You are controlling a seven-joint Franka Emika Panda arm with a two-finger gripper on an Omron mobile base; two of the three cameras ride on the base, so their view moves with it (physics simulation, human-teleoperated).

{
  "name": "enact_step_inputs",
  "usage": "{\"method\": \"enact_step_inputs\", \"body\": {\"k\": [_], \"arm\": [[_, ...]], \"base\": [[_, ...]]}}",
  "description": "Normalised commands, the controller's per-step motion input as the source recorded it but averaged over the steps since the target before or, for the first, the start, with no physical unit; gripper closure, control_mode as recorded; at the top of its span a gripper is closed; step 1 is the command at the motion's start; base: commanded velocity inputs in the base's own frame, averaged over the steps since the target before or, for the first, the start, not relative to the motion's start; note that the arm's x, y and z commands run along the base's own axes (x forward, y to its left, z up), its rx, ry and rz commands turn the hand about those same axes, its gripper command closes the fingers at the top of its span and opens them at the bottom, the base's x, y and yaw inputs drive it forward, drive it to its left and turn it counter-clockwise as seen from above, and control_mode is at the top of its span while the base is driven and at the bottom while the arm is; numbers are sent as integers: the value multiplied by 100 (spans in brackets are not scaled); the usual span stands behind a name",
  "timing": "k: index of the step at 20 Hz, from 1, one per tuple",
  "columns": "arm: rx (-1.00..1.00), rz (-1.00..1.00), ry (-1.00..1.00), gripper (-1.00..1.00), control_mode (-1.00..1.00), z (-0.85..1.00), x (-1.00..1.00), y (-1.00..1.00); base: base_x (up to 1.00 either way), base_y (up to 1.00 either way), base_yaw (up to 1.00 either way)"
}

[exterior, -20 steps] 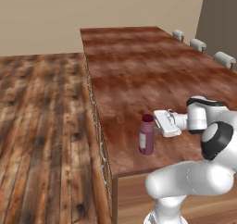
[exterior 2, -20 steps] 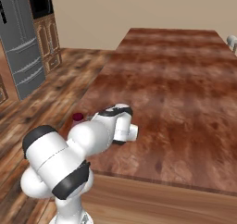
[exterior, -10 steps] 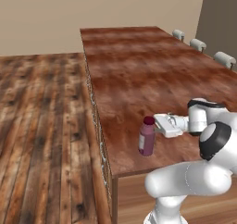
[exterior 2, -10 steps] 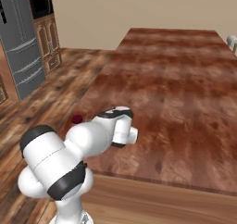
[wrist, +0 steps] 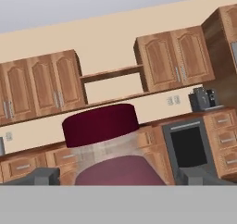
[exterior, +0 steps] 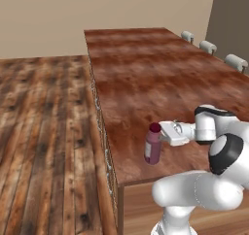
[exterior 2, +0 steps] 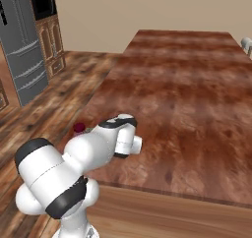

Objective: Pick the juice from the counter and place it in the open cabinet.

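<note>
Small cylindrical dark purple juice bottle (exterior: 152, 145) with maroon cap, upright on the reddish-brown wooden counter (exterior: 146, 74), between the spread fingers of the two-finger gripper (exterior: 161, 133).

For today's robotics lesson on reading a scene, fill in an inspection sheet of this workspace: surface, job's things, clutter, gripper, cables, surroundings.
Surface: counter, glossy reddish-brown wood.
Job's things: juice upright near the counter's front-left corner; open shelf cabinet across the room.
Clutter: nothing seen.
Gripper: gripper level with the juice cap, jaws apart either side of the bottle, not yet closed.
Cables: nothing seen.
Surroundings: plank floor; chairs at the counter's far side; fridge.
</note>
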Motion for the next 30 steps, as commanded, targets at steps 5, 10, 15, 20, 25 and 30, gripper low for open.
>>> {"method": "enact_step_inputs", "body": {"k": [5, 10, 15, 20, 25, 30], "arm": [[0, -3, 0, -100, -100, 0, 0, 7], [0, -7, 0, -100, -100, 0, 0, 5], [0, -11, -2, -100, -100, -2, 0, 0], [-1, -14, -3, -100, -100, -3, 0, 0], [0, -15, 0, -100, -100, 0, 0, 5], [0, -8, 0, -100, -100, 0, 0, 12]], "base": [[0, 0, 0], [0, 0, 0], [0, 0, 0], [0, 0, 0], [0, 0, 0], [0, 0, 0]]}}
